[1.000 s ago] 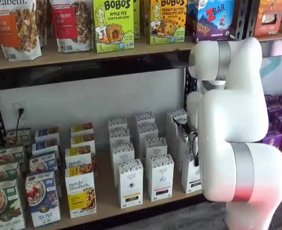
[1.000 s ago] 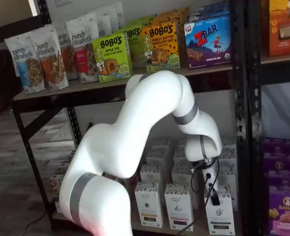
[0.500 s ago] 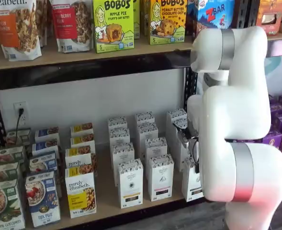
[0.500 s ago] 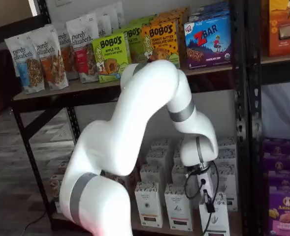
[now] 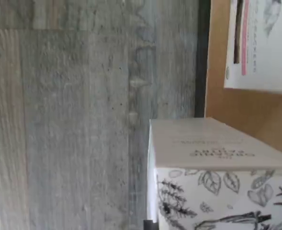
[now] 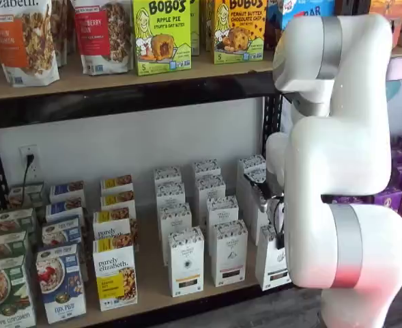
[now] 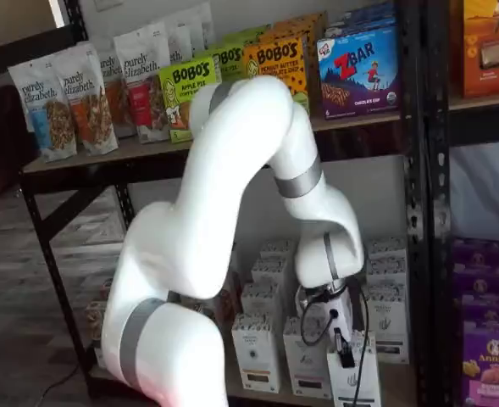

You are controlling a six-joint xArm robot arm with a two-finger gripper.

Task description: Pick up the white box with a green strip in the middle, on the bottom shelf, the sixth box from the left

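Since the earlier frame, the white box [image 7: 355, 373] has slid forward off the bottom shelf [image 6: 153, 290] at lower right, gripper [image 7: 344, 354] on its top; finger state cannot be told.

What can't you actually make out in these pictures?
- The gripper: its fingers show only side-on, so open or shut is unclear; in a shelf view the arm covers it.
- The white box: its lower part is cut off by the picture's edge.
- Small print on the white box in the wrist view: blurred.
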